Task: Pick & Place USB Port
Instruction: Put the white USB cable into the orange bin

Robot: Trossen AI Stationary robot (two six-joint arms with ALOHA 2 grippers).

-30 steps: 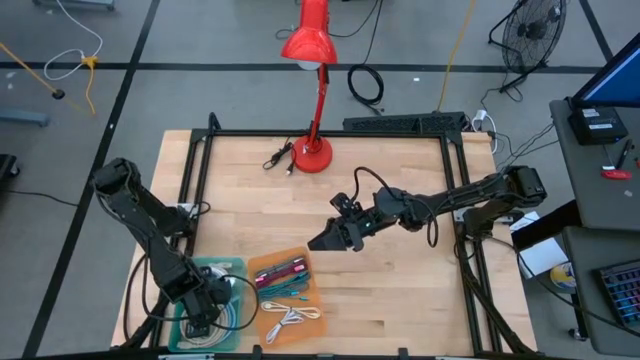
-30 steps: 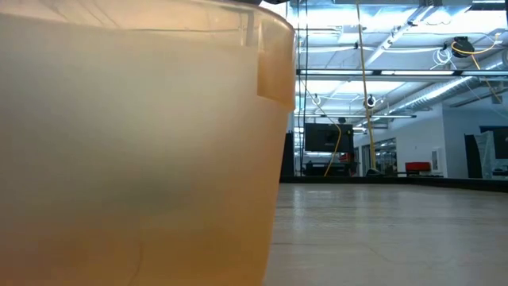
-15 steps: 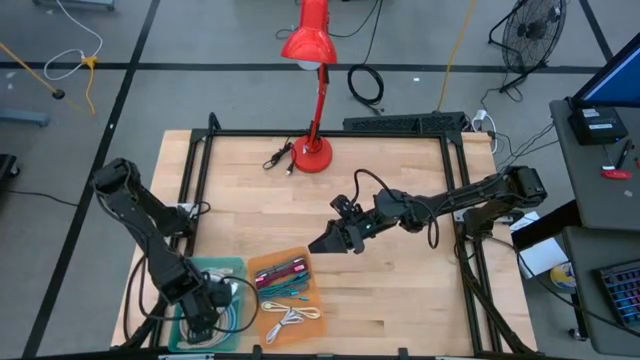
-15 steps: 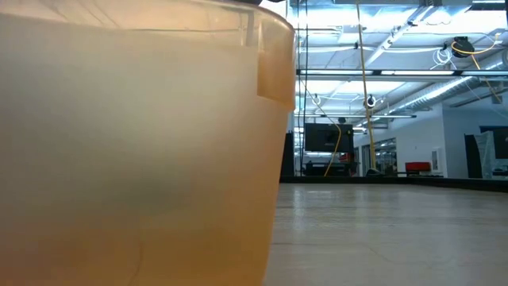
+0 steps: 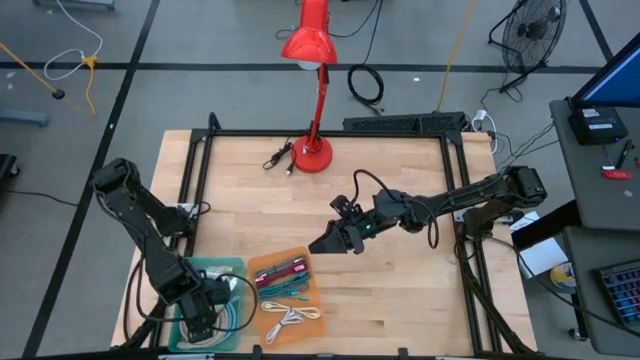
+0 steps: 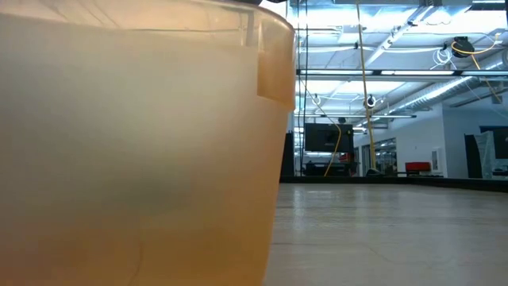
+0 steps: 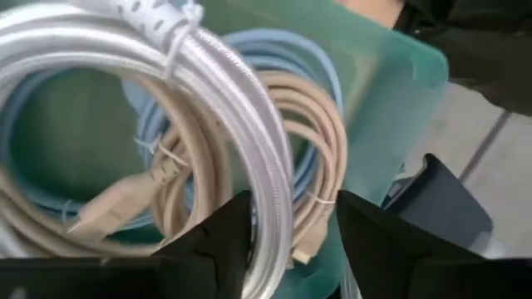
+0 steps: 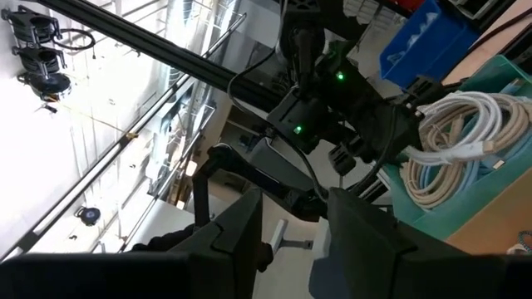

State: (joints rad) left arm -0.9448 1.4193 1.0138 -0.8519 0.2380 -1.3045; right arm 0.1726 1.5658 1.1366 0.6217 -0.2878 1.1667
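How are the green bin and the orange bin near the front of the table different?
The green bin holds coiled cables, white, pale blue and beige; the orange bin holds bundled ones, maroon, teal, cream and white. The left gripper sits over the green bin; nothing hangs over the orange one. Both are translucent, side by side.

Light falls evenly from overhead on the table (image 5: 400, 290); shadows under the arms are short and soft. In the low view an orange bin (image 6: 135, 151) sits against the lens, a blurred glowing wall, while ceiling lights glare behind it. The left wrist view shows cables (image 7: 208, 124) sharp, its fingers blurred. The right wrist view is washed out on the left by bright ceiling lights.
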